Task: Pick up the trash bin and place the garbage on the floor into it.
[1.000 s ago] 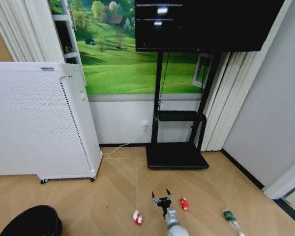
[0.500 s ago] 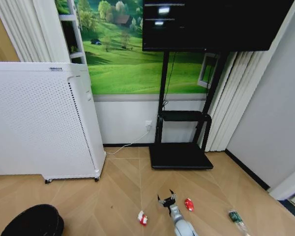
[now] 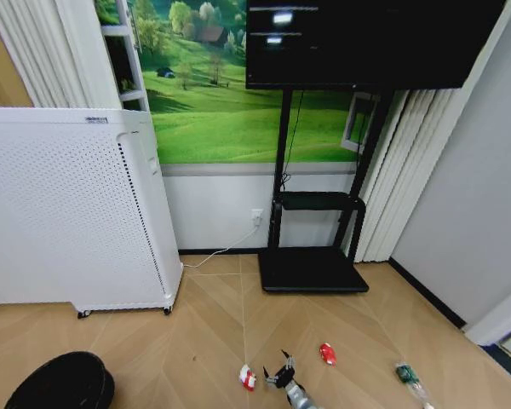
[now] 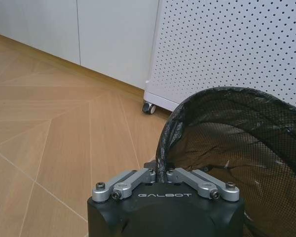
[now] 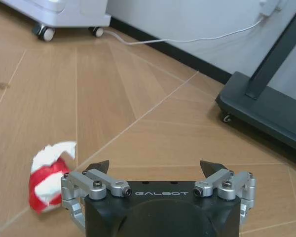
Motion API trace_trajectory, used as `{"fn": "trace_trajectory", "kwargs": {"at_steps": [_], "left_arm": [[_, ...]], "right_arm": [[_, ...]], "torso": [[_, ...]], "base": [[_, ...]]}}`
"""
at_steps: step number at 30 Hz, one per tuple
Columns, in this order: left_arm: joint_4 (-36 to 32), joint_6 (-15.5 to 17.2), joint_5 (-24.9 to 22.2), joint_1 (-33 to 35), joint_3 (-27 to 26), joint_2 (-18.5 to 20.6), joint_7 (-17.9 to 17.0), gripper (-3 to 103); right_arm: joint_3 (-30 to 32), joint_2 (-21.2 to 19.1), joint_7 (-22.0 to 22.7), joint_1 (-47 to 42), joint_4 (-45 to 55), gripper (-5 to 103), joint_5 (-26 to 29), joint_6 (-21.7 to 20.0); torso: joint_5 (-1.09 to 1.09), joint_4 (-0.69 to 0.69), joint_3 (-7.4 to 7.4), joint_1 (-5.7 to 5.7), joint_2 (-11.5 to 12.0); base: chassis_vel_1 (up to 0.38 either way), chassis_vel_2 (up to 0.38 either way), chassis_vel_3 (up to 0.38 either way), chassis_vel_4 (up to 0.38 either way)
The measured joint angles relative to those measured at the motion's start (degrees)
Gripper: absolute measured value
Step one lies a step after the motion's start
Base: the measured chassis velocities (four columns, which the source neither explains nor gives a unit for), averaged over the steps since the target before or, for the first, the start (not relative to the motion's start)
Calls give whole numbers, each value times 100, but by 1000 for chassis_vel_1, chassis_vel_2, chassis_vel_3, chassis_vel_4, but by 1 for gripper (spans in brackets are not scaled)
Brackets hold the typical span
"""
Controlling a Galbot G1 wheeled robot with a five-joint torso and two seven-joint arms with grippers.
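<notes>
Right hand [image 3: 280,375] spread wide, just beside red-and-white wrapper [image 3: 248,377]

One trash bin [image 3: 61,382]; three garbage pieces: wrapper [image 3: 248,377], red item [image 3: 327,353], bottle [image 3: 408,377].

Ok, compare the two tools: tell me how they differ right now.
The left tool is shut on the trash bin's rim; the right tool is open with nothing in it. The left sits at the bin, the right hangs low over the floor beside the crumpled red-and-white wrapper. Both point more forward than down.
</notes>
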State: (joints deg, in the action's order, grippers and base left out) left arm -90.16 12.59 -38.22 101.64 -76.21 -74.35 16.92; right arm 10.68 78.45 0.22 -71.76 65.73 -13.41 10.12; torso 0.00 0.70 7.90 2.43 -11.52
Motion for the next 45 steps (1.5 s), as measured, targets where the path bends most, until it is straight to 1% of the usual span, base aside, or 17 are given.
{"fn": "trace_trajectory", "kwargs": {"at_steps": [1,4,6,10,17,22,26,27,28,30,31,32,34,36,38,42,45], "left_arm": [[10,-7,0,-11,2,-8,0,3],[35,-18,12,-42,32,-24,4,3],[41,-19,20,-65,52,-31,7,3],[39,-20,28,-105,80,-34,14,3],[38,-20,20,-118,87,-1,29,3],[38,-34,2,-101,68,20,44,3],[24,-38,1,-81,65,-12,65,3],[14,-41,1,-78,64,-24,74,3],[15,-43,1,-74,61,-28,78,3],[14,-45,1,-73,61,-29,81,3],[11,-49,-2,-71,59,-30,86,3],[11,-49,-2,-71,59,-30,86,3],[12,-52,-4,-69,51,-31,95,3],[13,-54,-5,-69,52,-31,96,3],[29,-70,-5,-76,59,-53,115,3],[33,-78,6,-81,88,-83,123,3],[41,-85,12,-83,95,-85,122,3]], "right_arm": [[25,-4,49,-17,42,100,144,76],[140,-20,152,-34,143,100,195,187],[208,-43,161,-55,236,100,130,178],[239,-61,211,-118,415,100,189,105],[255,-15,268,-156,467,100,139,89],[251,12,310,-133,417,100,146,119],[236,48,444,-48,262,100,234,218],[246,51,470,-22,221,100,178,206],[256,41,472,-7,204,100,93,149],[258,19,458,-13,210,100,66,86],[263,-47,377,-51,265,100,49,-50],[263,-47,377,-51,265,100,49,-50],[267,-203,94,-169,386,100,0,-204],[267,-226,51,-189,399,100,-9,-221],[293,-334,-189,-283,431,100,-71,-279],[299,-373,-365,-301,356,100,-164,-315],[240,-343,-457,-262,141,100,-282,-320]], "torso": [[0,0,0,0,0],[0,0,0,0,0],[-1,0,0,0,0],[0,1,0,0,0],[1,1,0,0,0],[0,1,0,0,0],[0,0,0,0,0],[-1,1,0,-1,0],[-1,-2,0,0,1],[0,0,0,-1,1],[0,1,0,0,1],[0,1,0,0,1],[0,-2,0,0,1],[0,-1,0,0,1],[0,1,0,0,1],[0,3,0,0,1],[0,1,0,0,1]], "base": [[0,0,0,0],[0,0,0,0],[0,0,0,0],[0,0,0,0],[67,39,-47,-34],[154,161,-181,-158],[191,212,-213,-202],[207,194,-211,-195],[182,159,-170,-195],[182,159,-128,-148],[118,23,-128,-81],[118,23,-128,-81],[59,19,-11,-40],[0,0,0,0],[-61,-29,40,15],[-45,-33,37,15],[0,0,0,0]]}}
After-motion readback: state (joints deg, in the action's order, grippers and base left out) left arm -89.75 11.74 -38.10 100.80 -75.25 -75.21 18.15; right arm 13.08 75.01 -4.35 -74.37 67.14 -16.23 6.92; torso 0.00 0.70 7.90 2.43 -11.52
